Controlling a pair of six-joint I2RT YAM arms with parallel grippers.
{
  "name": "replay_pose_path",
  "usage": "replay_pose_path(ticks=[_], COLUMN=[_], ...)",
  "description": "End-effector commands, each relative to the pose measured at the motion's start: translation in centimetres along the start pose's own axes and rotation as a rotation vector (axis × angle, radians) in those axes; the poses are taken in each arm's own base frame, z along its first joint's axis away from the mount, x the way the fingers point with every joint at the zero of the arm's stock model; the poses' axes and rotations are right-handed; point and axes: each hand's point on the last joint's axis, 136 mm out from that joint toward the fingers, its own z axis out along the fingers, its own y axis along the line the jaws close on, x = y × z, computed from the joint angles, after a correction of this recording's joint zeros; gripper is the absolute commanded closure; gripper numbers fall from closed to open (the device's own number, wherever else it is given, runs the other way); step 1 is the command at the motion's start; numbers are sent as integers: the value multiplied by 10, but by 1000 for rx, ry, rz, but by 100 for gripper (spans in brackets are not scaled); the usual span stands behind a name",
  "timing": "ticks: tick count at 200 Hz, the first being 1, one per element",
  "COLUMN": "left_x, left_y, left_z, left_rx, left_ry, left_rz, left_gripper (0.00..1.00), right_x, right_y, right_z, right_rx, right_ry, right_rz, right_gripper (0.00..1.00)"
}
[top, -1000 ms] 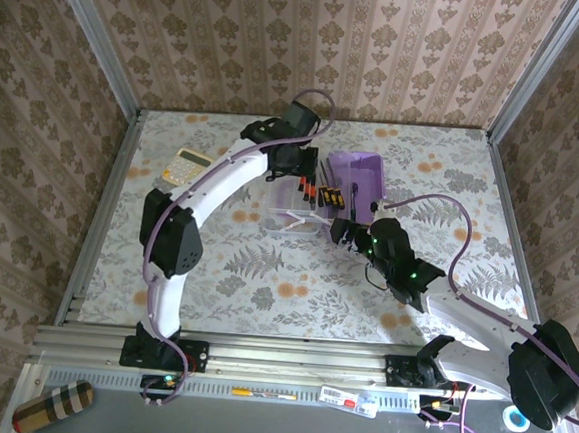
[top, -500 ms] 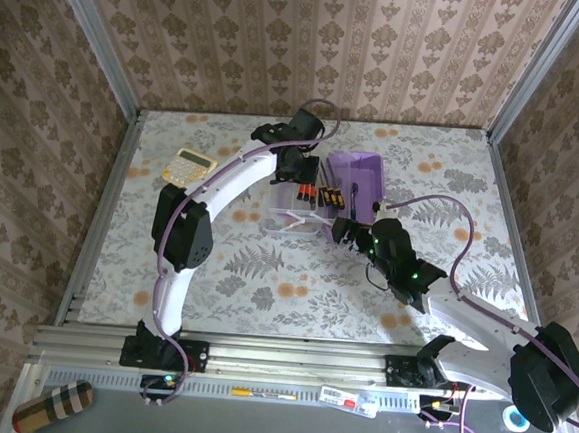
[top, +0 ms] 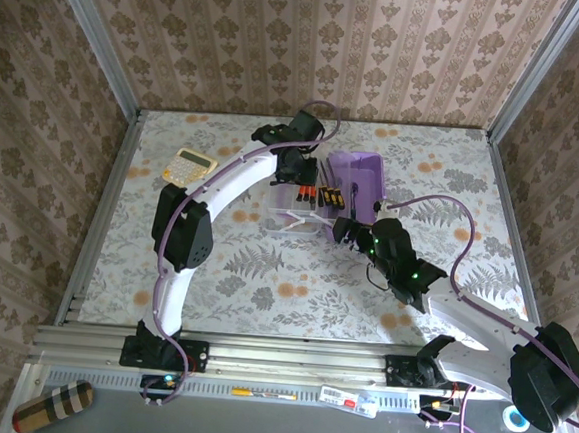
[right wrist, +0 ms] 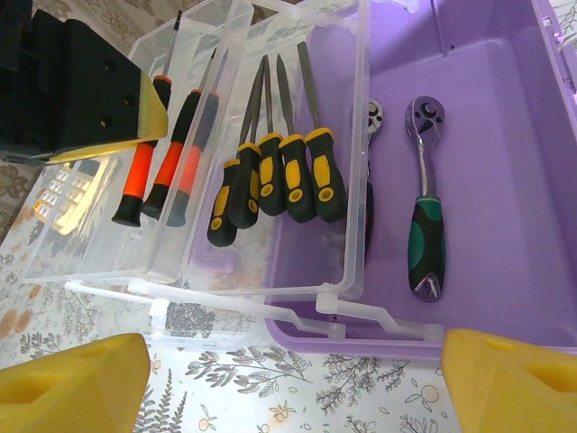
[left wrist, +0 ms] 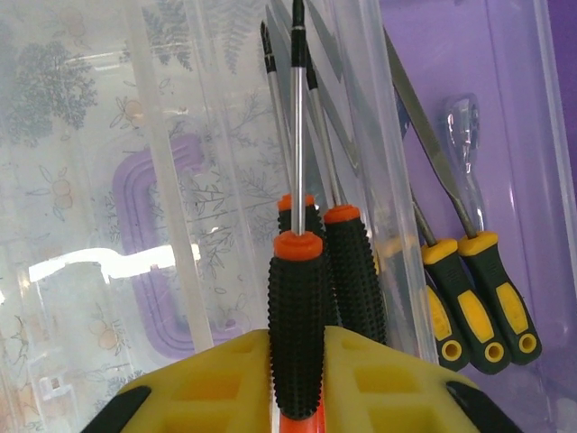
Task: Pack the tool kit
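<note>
The purple case point(top: 358, 172) lies open on the table with clear fold-out trays point(right wrist: 306, 271) spread to its left. My left gripper point(left wrist: 297, 379) is over the outer tray, its yellow pads point(left wrist: 388, 383) shut against the handle of an orange-and-black screwdriver point(left wrist: 297, 307). A second one point(left wrist: 356, 271) lies beside it. Several yellow-and-black files point(right wrist: 288, 176) lie in the neighbouring tray. Two ratchet wrenches, one green-handled point(right wrist: 425, 234), rest in the purple base point(right wrist: 505, 180). My right gripper point(right wrist: 293, 383) hovers open, nothing in it, just short of the case's near edge.
A yellow calculator point(top: 189, 167) sits at the far left of the floral table. Patterned walls close in the back and both sides. The case's purple handle point(left wrist: 135, 253) shows through the clear lid.
The left arm has swung its elbow right and lowered its gripper a little over the trays. The right arm has not moved.
</note>
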Motion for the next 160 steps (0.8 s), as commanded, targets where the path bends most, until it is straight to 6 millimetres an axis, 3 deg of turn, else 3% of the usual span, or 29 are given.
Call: replay_pose_path(ticks=[1,108,160], left_x=[-1,-10,-4], left_y=[4,-1,9], left_z=[-11,-35,-73], left_rx=[3,36,46], left_ry=[-5,-54,-144], left_rz=[-9,-1,50], left_gripper=[76,71,70], right_x=[-2,-1,-1], right_y=[-10,-9,-10], right_z=[-3,-1,-2], right_rx=[39,36,44], right_ry=[-21,-15,-16], right_rz=[14,14,11], right_gripper=[14,14,14])
